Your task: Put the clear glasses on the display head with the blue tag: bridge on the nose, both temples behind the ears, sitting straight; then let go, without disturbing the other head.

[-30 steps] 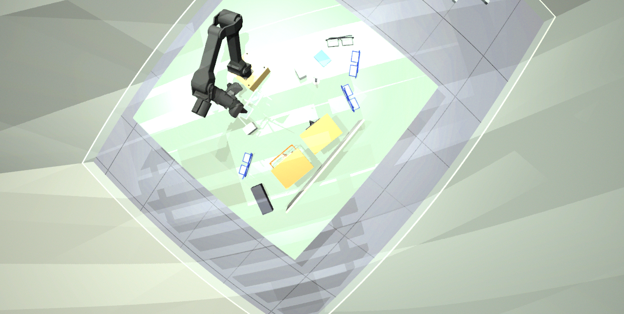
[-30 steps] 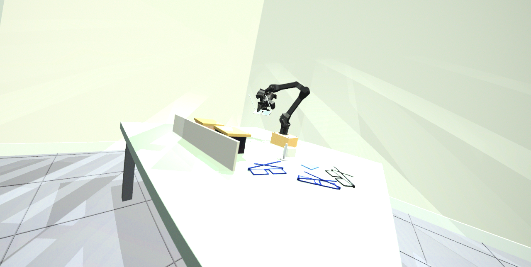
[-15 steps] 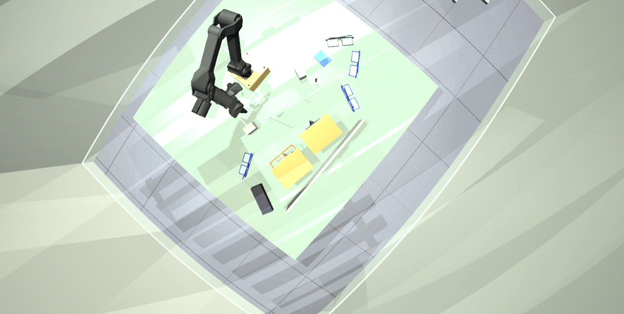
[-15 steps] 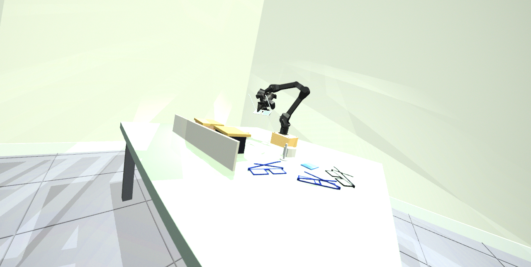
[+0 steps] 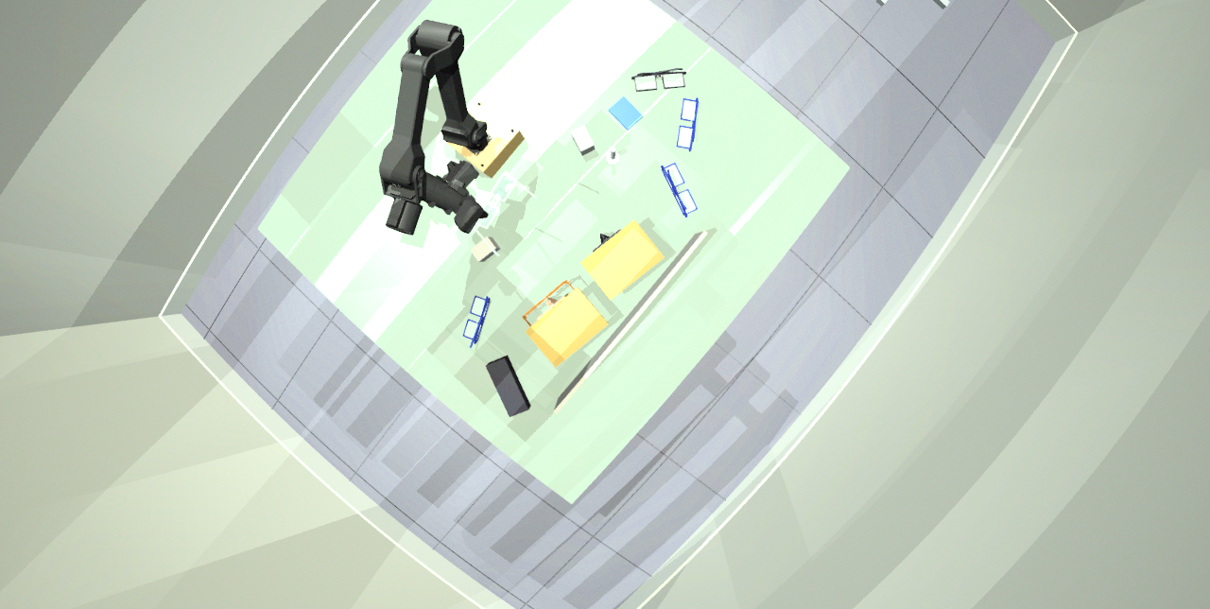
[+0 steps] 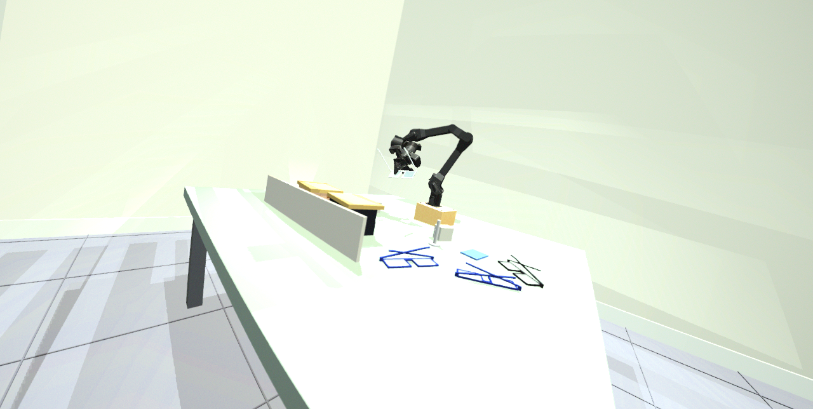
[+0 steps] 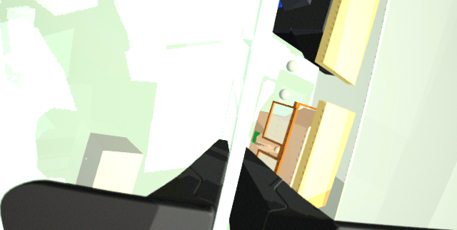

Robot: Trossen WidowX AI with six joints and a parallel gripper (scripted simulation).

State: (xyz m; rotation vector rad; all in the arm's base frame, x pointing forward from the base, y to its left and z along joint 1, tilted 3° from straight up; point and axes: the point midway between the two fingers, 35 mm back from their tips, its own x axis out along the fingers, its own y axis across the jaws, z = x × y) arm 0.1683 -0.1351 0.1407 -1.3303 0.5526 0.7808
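The clear glasses (image 6: 408, 174) (image 7: 246, 73) are held above the table. My gripper (image 7: 228, 150) is shut on their pale front frame, which crosses the wrist view as a steep bar. The temples stick up in the exterior view. The black head (image 7: 303, 19) (image 6: 369, 221) has a blue tag (image 7: 280, 4) and stands under a yellow board (image 5: 623, 258) (image 7: 351, 26), right of the bar in the wrist view. The other head (image 7: 268, 145) is tan with a green tag (image 7: 255, 136), wears orange-framed glasses (image 7: 295, 116) (image 5: 544, 300) and is partly hidden by its own yellow board (image 5: 566, 324) (image 7: 326, 151).
A long upright panel (image 5: 630, 320) (image 6: 315, 218) stands behind the heads. A beige block (image 5: 484, 248) (image 7: 118, 169) and a dark case (image 5: 508, 386) lie on the table. A white block (image 5: 582, 140), a small post (image 6: 436, 233), a blue cloth (image 5: 625, 113) and several other glasses lie or stand farther off.
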